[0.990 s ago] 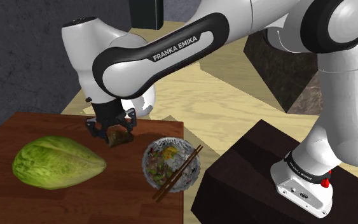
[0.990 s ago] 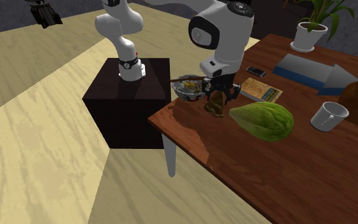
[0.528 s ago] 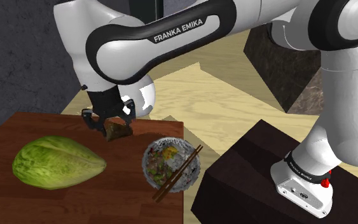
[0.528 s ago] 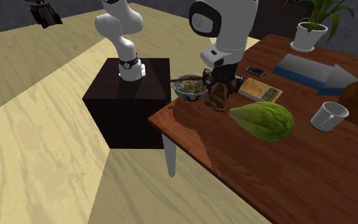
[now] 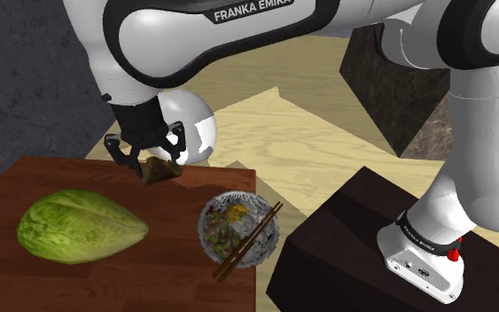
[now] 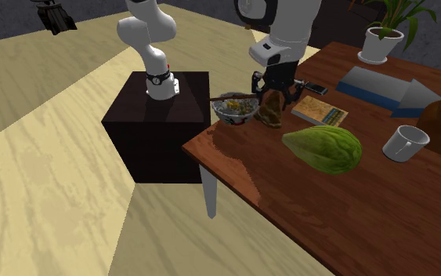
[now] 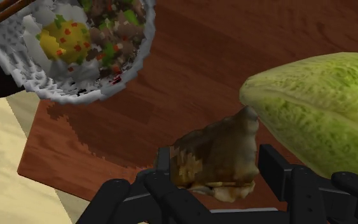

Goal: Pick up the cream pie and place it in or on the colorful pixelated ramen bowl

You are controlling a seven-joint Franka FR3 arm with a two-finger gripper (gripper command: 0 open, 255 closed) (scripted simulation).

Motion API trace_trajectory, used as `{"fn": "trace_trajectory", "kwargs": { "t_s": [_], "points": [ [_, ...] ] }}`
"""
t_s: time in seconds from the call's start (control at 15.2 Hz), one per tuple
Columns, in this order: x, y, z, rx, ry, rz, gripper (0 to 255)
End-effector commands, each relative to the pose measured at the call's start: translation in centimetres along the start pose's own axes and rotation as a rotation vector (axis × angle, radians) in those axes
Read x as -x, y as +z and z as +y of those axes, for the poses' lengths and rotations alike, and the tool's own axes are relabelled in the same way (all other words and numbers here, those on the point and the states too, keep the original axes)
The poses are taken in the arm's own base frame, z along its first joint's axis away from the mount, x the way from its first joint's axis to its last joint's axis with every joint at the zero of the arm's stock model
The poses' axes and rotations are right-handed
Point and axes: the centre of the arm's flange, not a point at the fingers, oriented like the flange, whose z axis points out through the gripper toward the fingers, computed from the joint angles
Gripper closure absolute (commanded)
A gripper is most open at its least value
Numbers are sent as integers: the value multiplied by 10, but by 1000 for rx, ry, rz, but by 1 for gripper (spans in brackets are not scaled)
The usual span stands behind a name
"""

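Observation:
The cream pie (image 5: pixel 159 172) (image 6: pixel 271 110) (image 7: pixel 219 155) is a brownish wedge clasped between the black fingers of my gripper (image 5: pixel 150 165) (image 6: pixel 273 100) (image 7: pixel 215 173), which is shut on it. It hangs above the dark wooden table (image 5: pixel 26 275), lifted off the surface. The ramen bowl (image 5: pixel 238 230) (image 6: pixel 236 108) (image 7: pixel 75 48) is white-rimmed with colourful filling and brown chopsticks (image 5: pixel 249 237) across it. It stands near the table's corner, to the shoulder view's right of the gripper and lower than the pie.
A large green cabbage-like vegetable (image 5: pixel 79 226) (image 6: pixel 323 148) (image 7: pixel 317 108) lies close beside the gripper. In the second exterior view a book (image 6: pixel 319 110), a phone (image 6: pixel 315 87), a white mug (image 6: pixel 404 143) and a potted plant (image 6: pixel 383 35) sit farther along the table.
The gripper has risen with the pie held in it, lifting it higher above the table and slightly toward the shoulder view's left. Bowl and cabbage have not moved.

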Motion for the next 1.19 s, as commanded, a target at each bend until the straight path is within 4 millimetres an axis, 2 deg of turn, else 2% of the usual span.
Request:
{"fn": "trace_trajectory", "kwargs": {
  "t_s": [0.0,0.92,1.12],
  "points": [
    [2,-8,1,0,0,0,255],
    [133,-6,131,0,0,0,255],
    [131,10,130,0,0,0,255]
  ]
}}
